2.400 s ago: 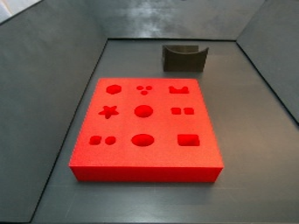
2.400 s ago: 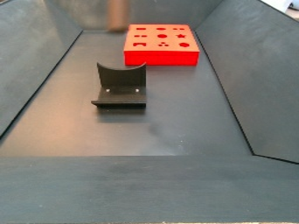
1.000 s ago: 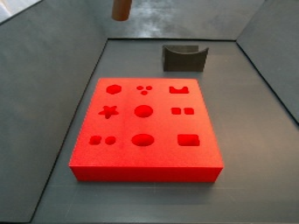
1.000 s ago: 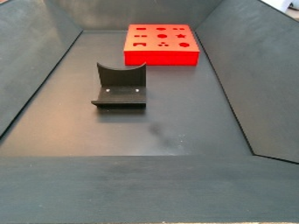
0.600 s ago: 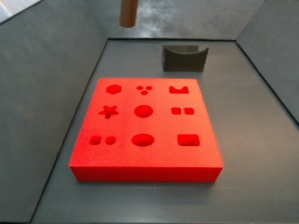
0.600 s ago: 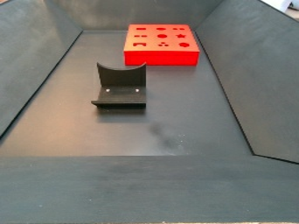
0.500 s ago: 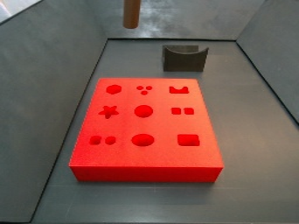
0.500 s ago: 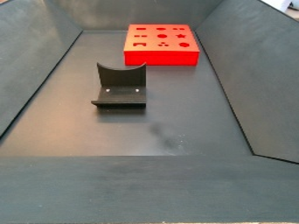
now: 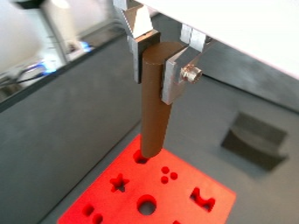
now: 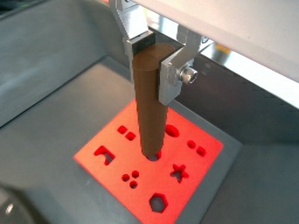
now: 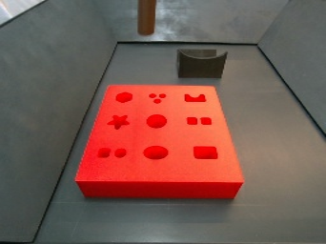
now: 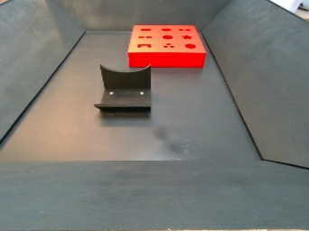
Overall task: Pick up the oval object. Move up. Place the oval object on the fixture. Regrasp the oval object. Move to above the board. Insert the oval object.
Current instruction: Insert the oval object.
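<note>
My gripper (image 9: pixel 160 70) is shut on the oval object (image 9: pixel 152 109), a brown peg hanging straight down from the silver fingers (image 10: pixel 176 77). In both wrist views it hangs high above the red board (image 9: pixel 111 203), its tip over the cut-outs (image 10: pixel 151 157). In a side view only the peg's lower end (image 11: pixel 147 17) shows at the top edge, above the board's far side (image 11: pixel 155 133); the gripper itself is out of frame there. The dark grey fixture (image 11: pixel 201 63) stands empty beyond the board, also seen in another side view (image 12: pixel 123 89) and a wrist view (image 9: pixel 258 138).
Grey bin walls slope up round the floor (image 12: pixel 169 135). The board (image 12: pixel 167 45) lies at the far end in a side view, the fixture between it and the near wall. The board also shows in a wrist view (image 10: pixel 111 140).
The peg has come into view at the top of a side view and has drifted right, toward a spot over the board's far edge. Board and fixture have not moved.
</note>
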Robot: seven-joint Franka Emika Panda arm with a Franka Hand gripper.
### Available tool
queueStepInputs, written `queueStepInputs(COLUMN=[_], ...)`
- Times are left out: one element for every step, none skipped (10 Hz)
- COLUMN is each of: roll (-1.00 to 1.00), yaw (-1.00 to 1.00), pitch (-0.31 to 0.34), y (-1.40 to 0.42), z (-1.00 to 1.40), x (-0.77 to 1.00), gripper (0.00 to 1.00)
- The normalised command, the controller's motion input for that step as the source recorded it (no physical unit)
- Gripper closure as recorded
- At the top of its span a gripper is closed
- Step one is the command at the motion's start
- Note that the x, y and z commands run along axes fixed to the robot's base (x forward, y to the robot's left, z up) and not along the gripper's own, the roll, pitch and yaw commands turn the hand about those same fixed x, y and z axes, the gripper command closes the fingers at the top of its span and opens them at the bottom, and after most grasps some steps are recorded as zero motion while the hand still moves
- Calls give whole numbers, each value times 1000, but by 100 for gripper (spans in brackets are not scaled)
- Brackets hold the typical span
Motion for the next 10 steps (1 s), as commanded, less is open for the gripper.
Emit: queueStepInputs(roll=[0,0,0,0,0,0,0,0,0,-119], yaw=[-1000,-1000,-1000,-1000,-1000,-1000,-1000,-1000,-1000,-251], pitch=[-9,-10,-7,-7,-9,-7,-6,-10,-7,0], y=[0,0,0,0,0,0,0,0,0,69], z=[-400,-403,-400,-406,-406,-406,-406,-411,-414,0], x=[0,0,0,0,0,0,0,0,0,0], gripper=[100,100,100,100,100,100,100,100,100,100])
